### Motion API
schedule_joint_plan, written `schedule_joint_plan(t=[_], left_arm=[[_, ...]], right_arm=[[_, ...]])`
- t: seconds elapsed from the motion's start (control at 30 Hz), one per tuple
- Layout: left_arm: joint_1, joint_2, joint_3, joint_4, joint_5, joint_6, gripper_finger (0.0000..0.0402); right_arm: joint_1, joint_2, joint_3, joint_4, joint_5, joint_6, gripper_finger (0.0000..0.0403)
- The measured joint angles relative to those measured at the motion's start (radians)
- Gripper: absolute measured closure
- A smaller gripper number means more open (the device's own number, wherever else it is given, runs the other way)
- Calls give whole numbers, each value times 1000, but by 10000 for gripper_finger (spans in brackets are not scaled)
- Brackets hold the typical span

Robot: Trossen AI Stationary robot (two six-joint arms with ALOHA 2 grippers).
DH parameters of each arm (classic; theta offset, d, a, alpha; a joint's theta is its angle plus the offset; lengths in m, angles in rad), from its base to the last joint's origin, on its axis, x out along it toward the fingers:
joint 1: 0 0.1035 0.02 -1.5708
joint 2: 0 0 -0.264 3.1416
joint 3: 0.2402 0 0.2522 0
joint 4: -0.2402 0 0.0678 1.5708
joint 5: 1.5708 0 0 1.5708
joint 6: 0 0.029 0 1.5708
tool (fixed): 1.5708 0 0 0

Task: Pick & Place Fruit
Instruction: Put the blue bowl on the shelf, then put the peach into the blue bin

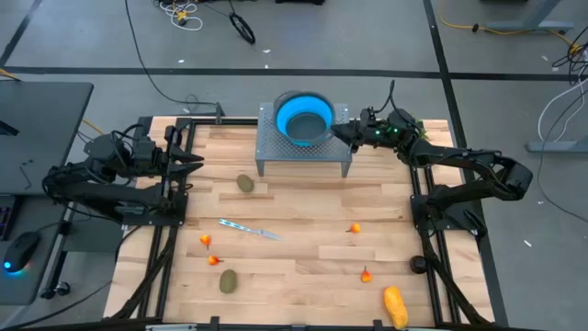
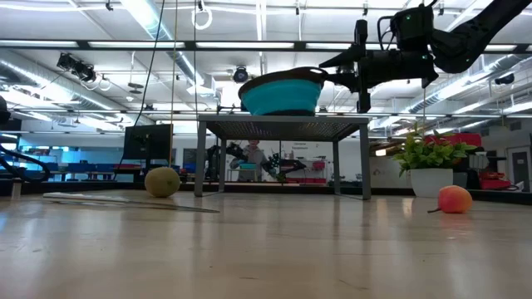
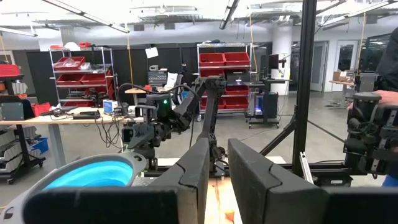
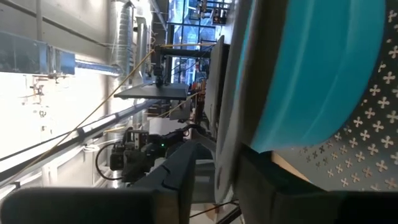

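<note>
**A:** Where was the right gripper at that point?

**B:** Up at the blue bowl, which sat on top of the perforated metal stand at the far side of the table. In the right wrist view its two fingers sat either side of the bowl's grey rim, with the rim in the gap. Whether they pinched it or stood slightly spread, I couldn't tell.

**A:** And the left gripper?

**B:** It hung over the table's left edge, pointing inward, holding nothing. The fingers had a narrow gap between them.

**A:** The fruit?

**B:** All on the wood. One kiwi lay just in front of the stand's left leg; the other kiwi lay near the front left. The long yellow-orange fruit was at the front right corner. Small red-orange pieces were scattered: two at the left, one mid-right, one nearer the front.

**A:** Anything else?

**B:** A slim silvery stick lay between the kiwis, and a potted plant showed in the low view.
</note>
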Motion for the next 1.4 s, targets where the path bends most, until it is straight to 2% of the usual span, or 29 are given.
schedule_joint_plan(t=[0.3,0.43,0.8,1.4], left_arm=[[0,0,0,0,0,0,334],[0,0,0,0,0,0,334],[0,0,0,0,0,0,334],[0,0,0,0,0,0,334]], right_arm=[[0,0,0,-64,-7,-18,245],[0,0,0,-117,-7,-26,240],[0,-2,0,-118,-9,-38,239],[-61,-199,-72,-307,-8,-113,239]])
